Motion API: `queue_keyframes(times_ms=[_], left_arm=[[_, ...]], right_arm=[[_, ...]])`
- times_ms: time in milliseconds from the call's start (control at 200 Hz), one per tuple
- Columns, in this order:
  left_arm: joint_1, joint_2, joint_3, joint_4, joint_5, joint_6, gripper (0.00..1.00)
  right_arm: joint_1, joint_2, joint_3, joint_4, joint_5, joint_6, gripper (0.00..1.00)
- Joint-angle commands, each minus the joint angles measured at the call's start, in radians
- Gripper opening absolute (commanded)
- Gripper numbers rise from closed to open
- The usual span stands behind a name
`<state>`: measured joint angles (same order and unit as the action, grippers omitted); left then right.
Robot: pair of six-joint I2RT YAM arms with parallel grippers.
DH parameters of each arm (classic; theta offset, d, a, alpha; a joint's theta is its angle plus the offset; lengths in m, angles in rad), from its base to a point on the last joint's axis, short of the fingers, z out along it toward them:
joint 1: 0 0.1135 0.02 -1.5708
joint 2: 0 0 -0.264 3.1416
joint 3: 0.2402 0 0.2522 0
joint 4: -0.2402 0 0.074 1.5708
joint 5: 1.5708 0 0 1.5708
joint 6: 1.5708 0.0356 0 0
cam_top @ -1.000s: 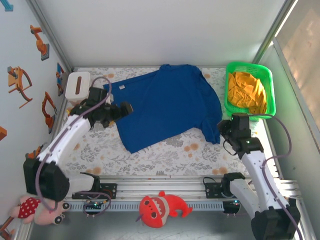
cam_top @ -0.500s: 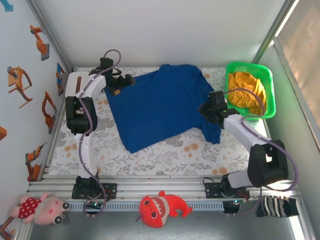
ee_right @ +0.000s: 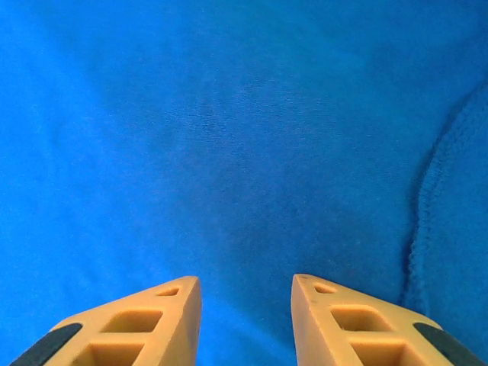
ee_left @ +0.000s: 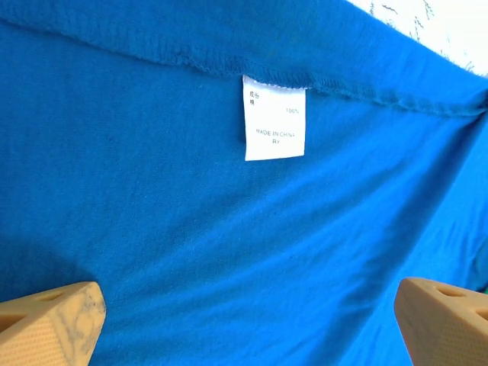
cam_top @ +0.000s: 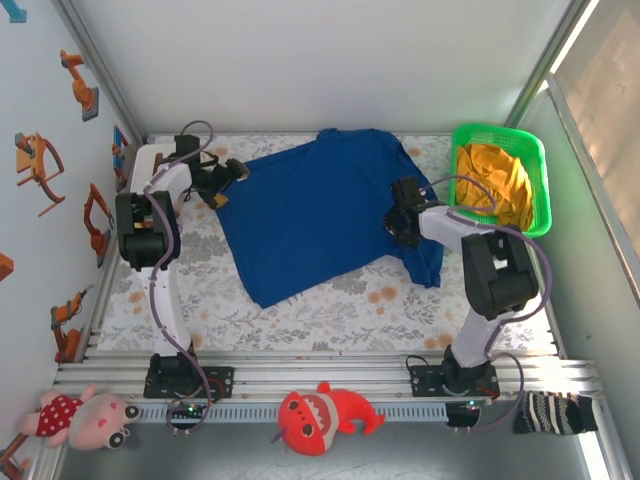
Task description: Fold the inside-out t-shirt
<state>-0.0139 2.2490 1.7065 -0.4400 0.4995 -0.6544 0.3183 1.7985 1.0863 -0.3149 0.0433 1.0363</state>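
The inside-out t-shirt (cam_top: 320,215) lies spread flat on the floral table cover, royal blue, collar toward the right. My left gripper (cam_top: 226,178) hovers at its far left edge, jaws wide open. In the left wrist view the fingers (ee_left: 53,324) frame blue cloth, with a white care label (ee_left: 274,118) under a stitched hem. My right gripper (cam_top: 400,216) is over the shirt's right side near the sleeve. Its jaws (ee_right: 244,280) stand partly open over smooth blue cloth (ee_right: 229,137), nothing between them. A seam ridge (ee_right: 418,221) runs at the right.
A green basket (cam_top: 536,170) with an orange-yellow garment (cam_top: 492,180) stands at the far right. A white tissue box (cam_top: 148,160) sits far left behind the left arm. A red plush shark (cam_top: 320,415) and a pink plush (cam_top: 85,418) lie below the near rail.
Both arms came down toward the shirt. The left gripper went to the shirt's far left edge; the right gripper moved left from the sleeve's outer side onto the shirt.
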Motion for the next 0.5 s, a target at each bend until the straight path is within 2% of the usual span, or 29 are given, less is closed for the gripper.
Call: queue_keyframes(times_ms=[0,200,496], left_arm=[[0.034,-0.017,-0.108,-0.035,-0.008,-0.056,0.98],[0.09,-0.173,-0.312,-0.041,-0.071,-0.085,0.97],[0.131,-0.443,-0.713,0.102,-0.047,-0.244,0.96]], right_arm=[[0.004,0.058,0.047,-0.074,0.02,0.057,0.35],[0.002,0.182,0.165,-0.139,0.003,0.051,0.36],[-0.028,0.408,0.463,-0.262,-0.044,0.016,0.36]])
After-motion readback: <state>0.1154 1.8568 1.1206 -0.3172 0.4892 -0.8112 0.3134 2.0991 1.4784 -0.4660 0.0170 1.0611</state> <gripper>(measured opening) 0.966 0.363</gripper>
